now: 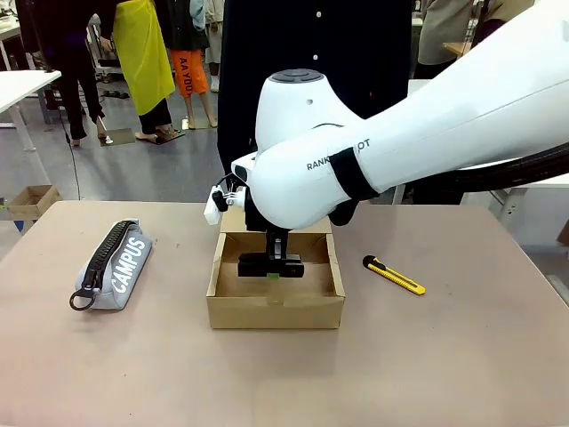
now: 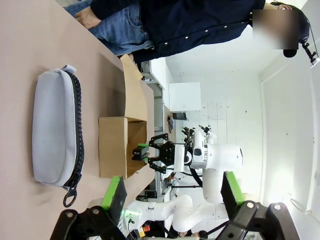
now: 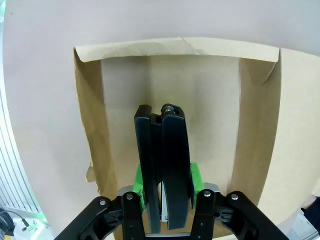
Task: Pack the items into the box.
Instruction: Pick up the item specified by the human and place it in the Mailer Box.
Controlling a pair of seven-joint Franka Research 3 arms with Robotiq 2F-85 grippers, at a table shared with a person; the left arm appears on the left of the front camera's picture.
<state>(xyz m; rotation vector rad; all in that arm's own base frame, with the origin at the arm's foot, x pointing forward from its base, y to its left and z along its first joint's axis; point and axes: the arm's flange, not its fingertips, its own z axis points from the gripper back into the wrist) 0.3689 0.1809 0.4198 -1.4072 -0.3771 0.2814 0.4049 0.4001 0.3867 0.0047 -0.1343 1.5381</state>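
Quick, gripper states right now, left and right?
Left gripper: open, empty.
Right gripper: shut on the flat elongated black object.

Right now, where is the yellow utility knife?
In the front view, the utility knife lies flat on the table on the robot's right side, to the right of the open box and not touching it.

White rounded arm (image 1: 427, 124), black band (image 1: 356, 173), black green-padded tool (image 1: 271, 267).
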